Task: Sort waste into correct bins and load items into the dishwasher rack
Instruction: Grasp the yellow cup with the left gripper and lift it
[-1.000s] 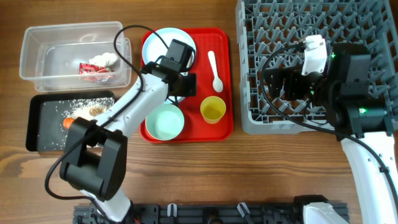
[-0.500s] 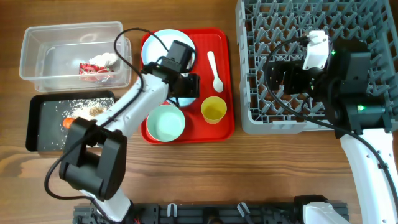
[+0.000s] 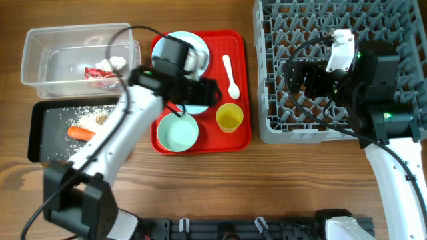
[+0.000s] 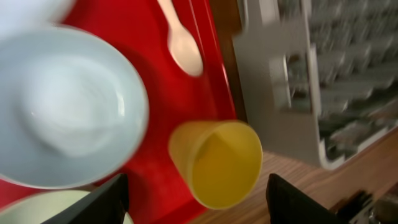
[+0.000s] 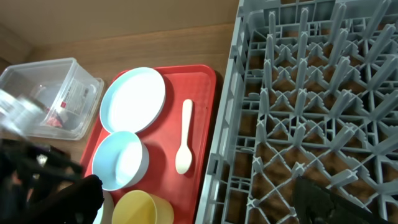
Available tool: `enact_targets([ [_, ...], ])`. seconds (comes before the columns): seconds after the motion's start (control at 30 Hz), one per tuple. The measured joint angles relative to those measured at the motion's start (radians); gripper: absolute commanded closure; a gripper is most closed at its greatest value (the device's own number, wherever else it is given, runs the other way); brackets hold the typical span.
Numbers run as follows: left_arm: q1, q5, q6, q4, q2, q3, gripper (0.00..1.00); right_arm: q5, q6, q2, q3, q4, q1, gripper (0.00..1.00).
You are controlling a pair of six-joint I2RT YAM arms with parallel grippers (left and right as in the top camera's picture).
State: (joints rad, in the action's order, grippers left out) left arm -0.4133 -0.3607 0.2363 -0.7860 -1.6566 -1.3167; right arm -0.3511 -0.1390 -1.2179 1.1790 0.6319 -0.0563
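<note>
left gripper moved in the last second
Yes. The left gripper swung its wrist end toward the clear tub; its tips stay over the red tray.

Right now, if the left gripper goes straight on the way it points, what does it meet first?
Probably the yellow cup, lying almost dead ahead of the open left gripper in its wrist view, on the red tray. How far off is unclear.
</note>
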Motion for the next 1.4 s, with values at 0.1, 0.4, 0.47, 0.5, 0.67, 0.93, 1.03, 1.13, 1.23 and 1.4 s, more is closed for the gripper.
enact_targets([
  [0.1,-0.088,0.049,-0.016,-0.039,-0.051,0.000,0.40,0.000,0.000,0.000,0.000,0.004,0.000,0.00],
  [0.4,-0.137,0.109,-0.032,-0.066,-0.182,0.000,0.67,0.019,0.000,0.000,0.000,0.032,0.000,0.00],
  [0.47,-0.137,0.111,-0.039,-0.064,-0.182,0.000,0.85,0.023,0.000,0.000,0.000,0.035,0.000,0.00],
  [0.5,-0.137,0.113,-0.033,-0.063,-0.182,0.000,0.92,0.023,0.000,0.000,0.000,0.036,0.000,0.00],
  [0.67,-0.137,0.123,-0.031,-0.059,-0.182,0.000,0.96,0.027,0.000,0.000,0.000,0.036,0.000,0.00],
  [0.93,-0.127,0.081,-0.006,-0.044,-0.176,0.000,0.96,0.031,-0.015,0.000,0.000,0.036,0.000,0.00],
  [1.03,-0.082,-0.016,-0.005,-0.040,-0.143,0.000,0.96,0.030,-0.038,0.000,0.000,0.029,0.000,0.00],
  [1.13,0.024,-0.178,-0.002,0.006,-0.076,0.000,0.96,-0.023,-0.051,0.000,0.000,-0.006,0.000,0.00],
  [1.23,0.138,-0.358,0.005,0.087,-0.028,-0.001,0.96,-0.128,-0.055,0.000,0.000,-0.075,0.000,0.00],
  [1.4,0.262,-0.648,0.010,0.239,-0.017,-0.001,0.96,-0.383,-0.020,-0.015,0.000,-0.222,0.000,0.00],
])
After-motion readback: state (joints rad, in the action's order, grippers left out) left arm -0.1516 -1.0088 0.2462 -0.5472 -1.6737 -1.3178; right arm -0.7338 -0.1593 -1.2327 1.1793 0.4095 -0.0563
